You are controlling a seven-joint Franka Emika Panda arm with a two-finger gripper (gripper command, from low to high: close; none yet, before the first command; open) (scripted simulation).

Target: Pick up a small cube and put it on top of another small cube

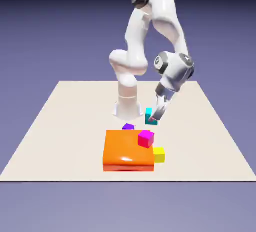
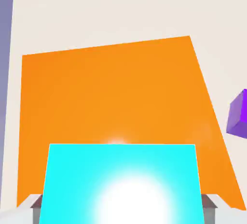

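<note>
— Beige table (image 1: 60, 126), violet backdrop: the gripper (image 1: 154, 118) is closed on the cyan cube (image 1: 149, 115), just behind the orange slab (image 1: 127, 151).

— Lifted?

— Can't tell; in the hand view it fills the space between the fingertips (image 2: 208, 203).

— Risks?

— My guess: the tilted hand could let it slip, or nudge the magenta cube (image 1: 146, 138) near the slab's edge, beside the yellow cube (image 1: 159, 154).

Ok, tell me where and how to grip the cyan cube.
Take the cyan cube by two opposite flat side faces, coming down from above. The hand view shows it large between the grey fingertips, so the gripper looks already lined up. It sits apart from the orange slab, leaving both sides free.
</note>
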